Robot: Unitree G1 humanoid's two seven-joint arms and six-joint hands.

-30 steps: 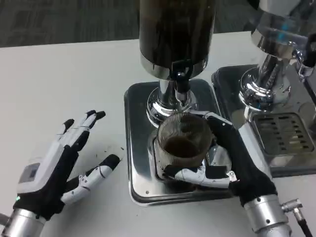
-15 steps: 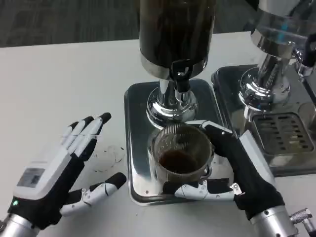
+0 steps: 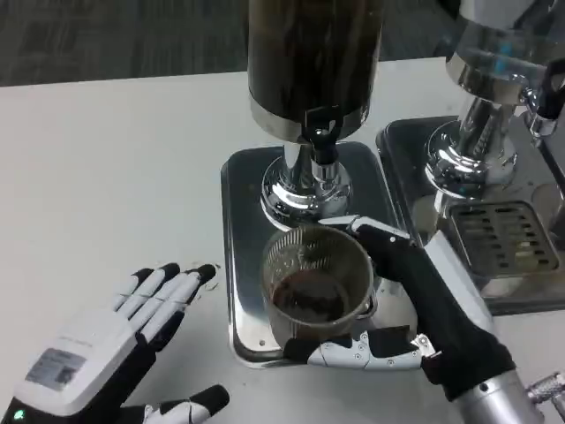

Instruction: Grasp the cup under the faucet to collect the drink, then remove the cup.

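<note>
Head view, cup [image 3: 316,284] gripped in right hand [image 3: 430,311], above tray [image 3: 243,265]

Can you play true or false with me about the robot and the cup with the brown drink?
1. The right robot hand holds the cup. True.
2. The cup is empty. False: there is dark brown drink in the bottom of it.
3. The left robot hand is holding a spoon. False: it holds nothing, and its fingers are spread over the white table.
4. The cup is over the shiny metal tray of the dark dispenser. True.
5. The cup is lying on its side. False: it is upright, its open mouth facing up.
</note>
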